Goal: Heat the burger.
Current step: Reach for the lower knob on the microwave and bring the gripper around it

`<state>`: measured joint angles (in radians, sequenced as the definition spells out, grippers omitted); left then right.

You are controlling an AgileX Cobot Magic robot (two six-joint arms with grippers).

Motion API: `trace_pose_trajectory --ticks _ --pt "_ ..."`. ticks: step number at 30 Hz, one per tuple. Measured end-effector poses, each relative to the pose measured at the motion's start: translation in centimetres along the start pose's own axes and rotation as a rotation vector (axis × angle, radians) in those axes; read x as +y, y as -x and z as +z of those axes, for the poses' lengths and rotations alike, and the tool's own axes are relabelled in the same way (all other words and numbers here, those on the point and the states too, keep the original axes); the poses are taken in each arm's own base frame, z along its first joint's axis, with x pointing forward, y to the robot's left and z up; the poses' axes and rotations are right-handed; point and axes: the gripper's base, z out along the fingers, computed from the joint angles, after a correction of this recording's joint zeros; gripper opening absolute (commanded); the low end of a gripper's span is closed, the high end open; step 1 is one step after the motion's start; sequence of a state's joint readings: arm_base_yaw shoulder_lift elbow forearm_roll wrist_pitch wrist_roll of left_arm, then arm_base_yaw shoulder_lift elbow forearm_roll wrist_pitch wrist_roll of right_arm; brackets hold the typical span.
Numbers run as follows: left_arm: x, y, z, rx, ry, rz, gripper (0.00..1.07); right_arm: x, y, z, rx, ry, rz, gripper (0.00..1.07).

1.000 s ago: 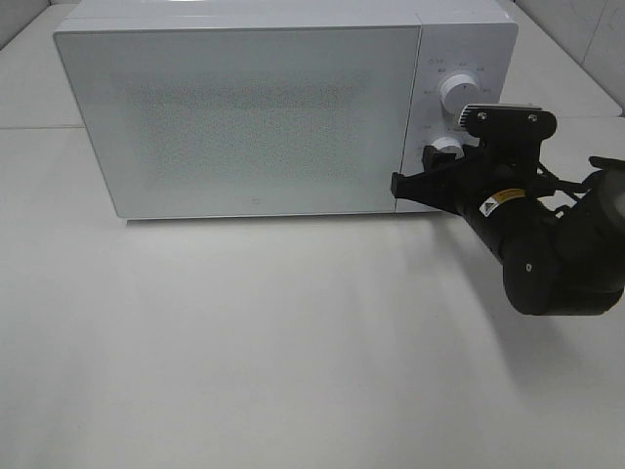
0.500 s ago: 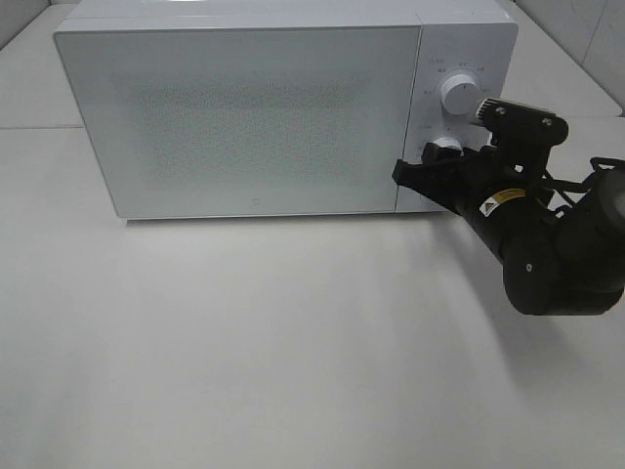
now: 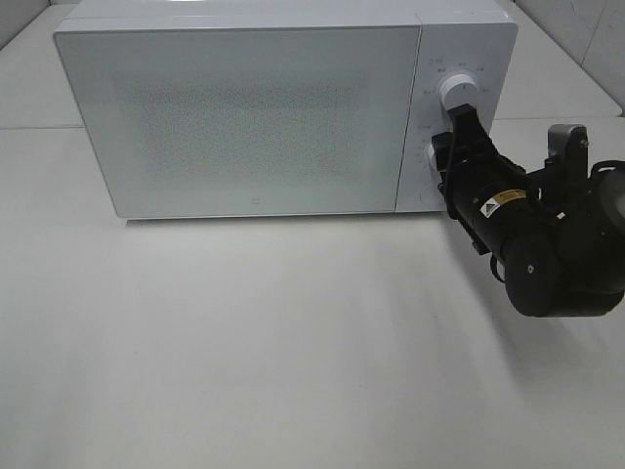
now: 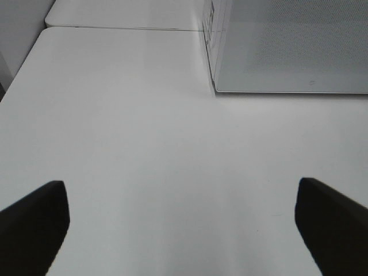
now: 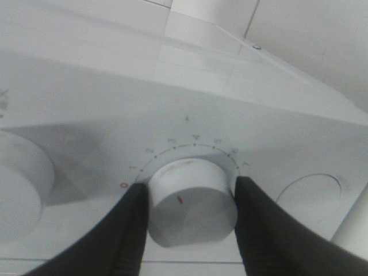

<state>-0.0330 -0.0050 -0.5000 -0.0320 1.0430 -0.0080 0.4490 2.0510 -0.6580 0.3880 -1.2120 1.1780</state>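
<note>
Right gripper (image 5: 190,184) clamps the lower knob (image 5: 192,207) of the 2 on the microwave's (image 3: 293,15) control panel, with 1 finger on each side of the white dial and pads pressed to its rim. That hold suits a twist: gripping across the dial lets a roll of the wrist turn it along the printed timer scale arcing around it. Just above on the same panel, the upper knob (image 3: 457,90) is untouched.

The door (image 3: 244,117) is fully shut, flush with the microwave's front. No view shows the burger. My judgement is that it sits inside the microwave behind the speckled door, since setting a timer only makes sense once the food is loaded — but the door hides the inside, so I cannot confirm it.

Left gripper (image 4: 181,230) hangs over the bare table (image 4: 144,144) in front of the microwave, near the corner farthest from the control panel. Its jaws are spread wide and hold nothing — probably parked there to be out of the way of the work at the panel.
</note>
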Motion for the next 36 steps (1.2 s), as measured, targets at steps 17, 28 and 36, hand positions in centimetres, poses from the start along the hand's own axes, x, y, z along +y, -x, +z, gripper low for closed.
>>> trace_pose_trajectory --ticks 17,28,36 --pt "0.0 0.0 0.0 0.0 0.0 0.0 1.0 -0.02 -0.02 -0.04 0.003 0.001 0.343 0.17" --pt "0.0 0.0 0.0 0.0 0.0 0.0 1.0 -0.01 -0.01 -0.04 0.002 0.001 0.607 0.17" --pt "0.0 0.0 0.0 0.0 0.0 0.0 1.0 -0.04 -0.01 -0.06 0.002 0.0 0.608 0.24"
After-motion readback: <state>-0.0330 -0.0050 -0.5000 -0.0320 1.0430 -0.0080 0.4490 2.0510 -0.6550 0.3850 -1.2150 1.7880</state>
